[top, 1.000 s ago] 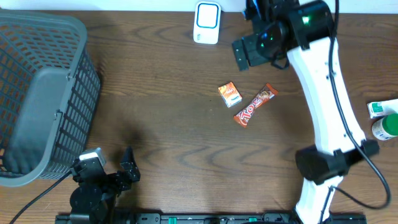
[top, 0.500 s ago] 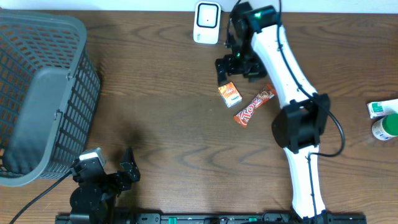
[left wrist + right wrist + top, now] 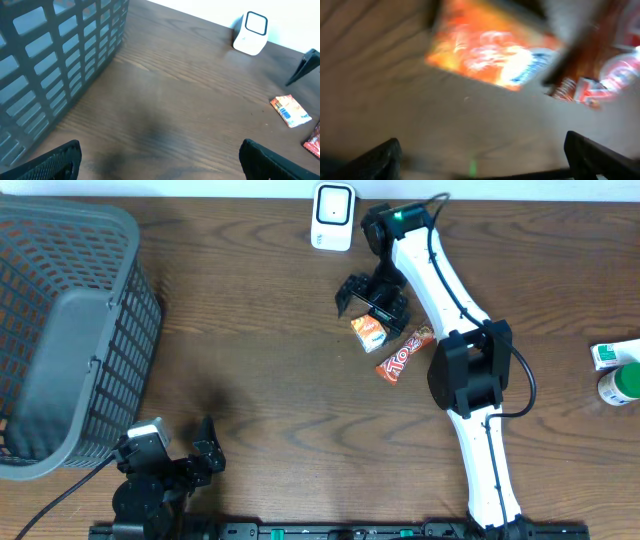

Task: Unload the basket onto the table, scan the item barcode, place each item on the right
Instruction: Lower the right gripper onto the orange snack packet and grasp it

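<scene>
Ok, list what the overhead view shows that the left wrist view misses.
Overhead only: the whole right arm, plus a white-and-green box and a green-and-white container at the table's right edge. Left wrist only: a low, side-on look at the grey basket wall. Both: the basket, the white scanner, the orange packet and the red candy bar.

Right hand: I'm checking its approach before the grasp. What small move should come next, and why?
Probably ease the open right hand forward and down a little until the orange packet sits between its fingers. The packet shows only at the top of the blurred right wrist view, ahead of the fingers, and the candy bar lies close beside it, so closing now would likely miss.
</scene>
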You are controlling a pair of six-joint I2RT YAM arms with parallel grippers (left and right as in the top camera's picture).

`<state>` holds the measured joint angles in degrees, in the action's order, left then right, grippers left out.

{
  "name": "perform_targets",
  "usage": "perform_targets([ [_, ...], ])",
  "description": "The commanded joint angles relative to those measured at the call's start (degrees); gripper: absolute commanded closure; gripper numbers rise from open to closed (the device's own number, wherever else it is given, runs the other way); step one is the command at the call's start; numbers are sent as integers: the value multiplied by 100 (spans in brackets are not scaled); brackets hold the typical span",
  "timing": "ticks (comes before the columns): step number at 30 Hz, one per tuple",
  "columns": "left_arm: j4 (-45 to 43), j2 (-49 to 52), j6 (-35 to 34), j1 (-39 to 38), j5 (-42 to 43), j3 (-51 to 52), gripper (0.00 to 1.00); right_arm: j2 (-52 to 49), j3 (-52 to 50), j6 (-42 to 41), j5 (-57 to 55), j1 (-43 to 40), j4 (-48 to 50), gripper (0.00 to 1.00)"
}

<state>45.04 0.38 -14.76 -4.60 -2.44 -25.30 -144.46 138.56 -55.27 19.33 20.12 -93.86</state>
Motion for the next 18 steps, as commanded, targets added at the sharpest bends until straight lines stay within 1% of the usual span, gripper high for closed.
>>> perform_targets([
  [1, -4, -4, 76, -20, 31, -4, 2, -2, -4, -1825, -654, -20, 85, 1],
  [7, -2, -4, 76, -20, 31, -4, 2, -4, -39, -1884, -1311, -13, 546, 1],
  [14, -4, -4, 76, -20, 31, -4, 2, -4, -262, -1864, -1333, 59, 1040, 1],
  [18, -4, -4, 76, -20, 31, -4, 2, -4, -629, -1899, -1353, 144, 1228, 1],
])
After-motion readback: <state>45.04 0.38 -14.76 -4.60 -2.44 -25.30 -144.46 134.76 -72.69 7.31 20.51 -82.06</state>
